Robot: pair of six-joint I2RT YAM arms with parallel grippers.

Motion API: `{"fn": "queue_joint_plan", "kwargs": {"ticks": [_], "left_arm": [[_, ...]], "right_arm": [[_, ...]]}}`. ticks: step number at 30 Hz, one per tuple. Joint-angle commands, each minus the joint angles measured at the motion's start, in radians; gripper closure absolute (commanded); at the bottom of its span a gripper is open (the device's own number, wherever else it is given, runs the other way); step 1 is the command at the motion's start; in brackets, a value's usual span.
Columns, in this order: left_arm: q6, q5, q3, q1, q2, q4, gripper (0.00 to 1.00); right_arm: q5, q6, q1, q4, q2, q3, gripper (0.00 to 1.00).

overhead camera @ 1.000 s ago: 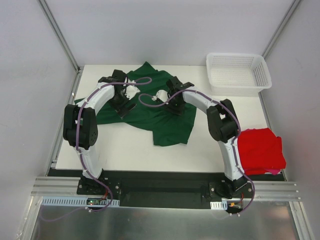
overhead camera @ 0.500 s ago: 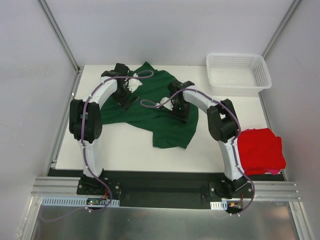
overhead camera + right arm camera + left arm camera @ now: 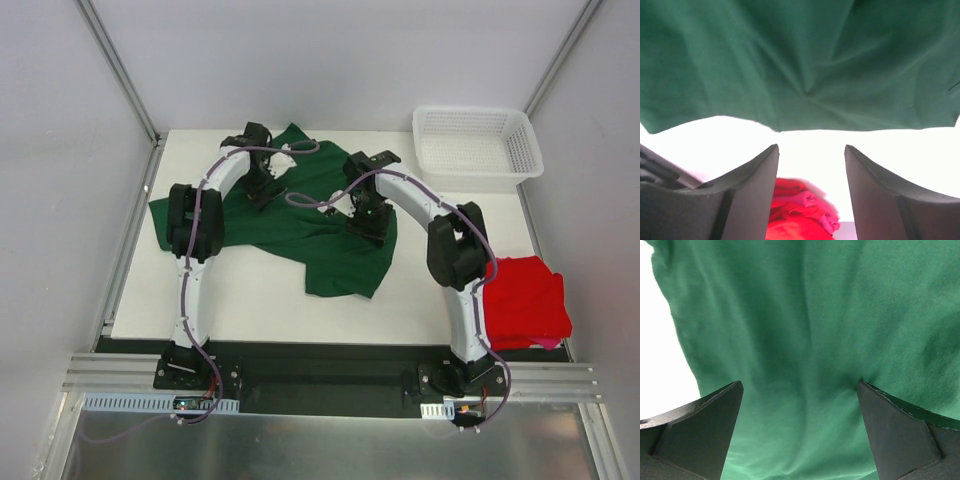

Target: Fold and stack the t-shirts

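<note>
The dark green t-shirt (image 3: pixel 330 255) lies crumpled and partly spread across the middle and back of the table. My left gripper (image 3: pixel 265 188) hovers open over its back part. In the left wrist view the open left gripper (image 3: pixel 800 440) has only green cloth (image 3: pixel 815 315) below it and holds nothing. My right gripper (image 3: pixel 368 225) is open over the shirt's right side. In the right wrist view the open right gripper (image 3: pixel 811 190) is empty, with the green shirt's edge (image 3: pixel 790 60) beyond it. The bright red t-shirt (image 3: pixel 520 300) lies folded at the table's front right and also shows in the right wrist view (image 3: pixel 795 215).
A white mesh basket (image 3: pixel 475 145) stands at the back right corner. Bare white table (image 3: pixel 250 300) lies in front of the green shirt. Grey walls and metal frame posts enclose the table on three sides.
Both grippers have moved toward the right over the green shirt. The left arm has stretched out further. The shirt's right edge has shifted slightly right.
</note>
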Motion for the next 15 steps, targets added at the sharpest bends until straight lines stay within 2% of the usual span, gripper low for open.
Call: {"fn": "queue_joint_plan", "kwargs": {"ticks": [1, 9, 12, 15], "left_arm": [[0.086, 0.003, 0.015, 0.006, 0.024, -0.029, 0.01], [0.107, -0.104, 0.151, 0.035, 0.079, -0.017, 0.01], [0.123, -0.113, 0.150, 0.039, 0.069, -0.012, 0.01], [0.126, -0.109, 0.122, 0.039, 0.035, -0.011, 0.01]], "right_arm": [[-0.058, 0.034, -0.002, -0.122, -0.085, 0.029, 0.41], [-0.195, 0.051, 0.004, -0.156, -0.116, -0.118, 0.41], [-0.210, 0.066, 0.021, -0.064, -0.139, -0.193, 0.41], [-0.219, 0.092, 0.038, 0.104, -0.174, -0.266, 0.40]]}}
